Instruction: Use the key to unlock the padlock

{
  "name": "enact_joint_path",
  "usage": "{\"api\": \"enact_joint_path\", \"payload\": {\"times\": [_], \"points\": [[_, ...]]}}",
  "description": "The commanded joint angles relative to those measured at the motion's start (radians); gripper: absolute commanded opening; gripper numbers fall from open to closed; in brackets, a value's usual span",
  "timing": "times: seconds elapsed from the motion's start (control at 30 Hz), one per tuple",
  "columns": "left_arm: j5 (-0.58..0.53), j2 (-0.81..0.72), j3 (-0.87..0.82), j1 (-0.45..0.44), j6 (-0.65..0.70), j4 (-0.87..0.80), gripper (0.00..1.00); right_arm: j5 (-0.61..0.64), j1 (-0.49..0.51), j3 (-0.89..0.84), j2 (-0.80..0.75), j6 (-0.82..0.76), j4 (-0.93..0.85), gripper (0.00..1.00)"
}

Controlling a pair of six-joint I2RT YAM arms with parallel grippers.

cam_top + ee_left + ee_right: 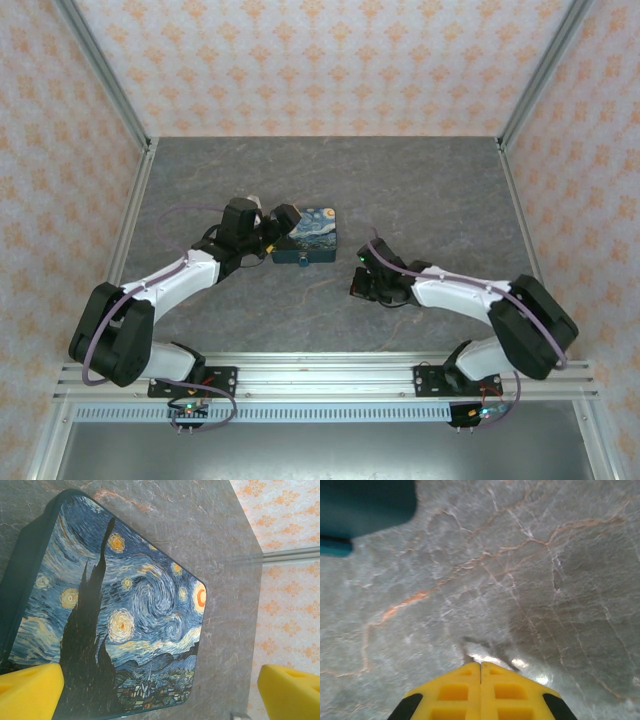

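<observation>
One grey marbled desk [430,190] carries everything. Two arms reach over it, the left arm [170,280] and the right arm [470,292]. One box [312,235] lies flat just left of the desk's middle. It is rounded, with teal edges, its top face printed with dark-blue swirls, yellow stars and a black cypress. Of the two end effectors, the left end effector [159,680] is spread at the box's left side, the painted face showing between its yellow fingers [27,692]. The right end effector [481,680], well apart to the right, is pressed together low over the desk
</observation>
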Motion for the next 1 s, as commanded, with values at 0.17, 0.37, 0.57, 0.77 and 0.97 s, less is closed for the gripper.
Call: {"api": "enact_joint_path", "payload": {"times": [0.17,0.37,0.57,0.77,0.97], "points": [[-0.002,-0.008,-0.008,0.005,-0.005,0.017,1.00,-0.001,-0.004,0.082,0.122,-0.028,-0.010,0.00],[-0.001,0.002,-0.006,0.005,-0.006,0.024,1.00,0.010,-0.005,0.072,0.080,-0.035,-0.037,0.00],[0.000,0.002,-0.006,0.004,-0.004,0.024,1.00,0.037,-0.005,0.071,0.033,-0.034,-0.072,0.36],[-0.002,0.003,-0.010,0.005,-0.011,0.033,1.00,0.058,-0.004,0.109,0.037,0.041,-0.121,0.44],[-0.002,0.001,-0.014,0.004,-0.015,0.042,1.00,0.122,0.045,0.206,0.120,0.151,-0.214,0.48]]}}
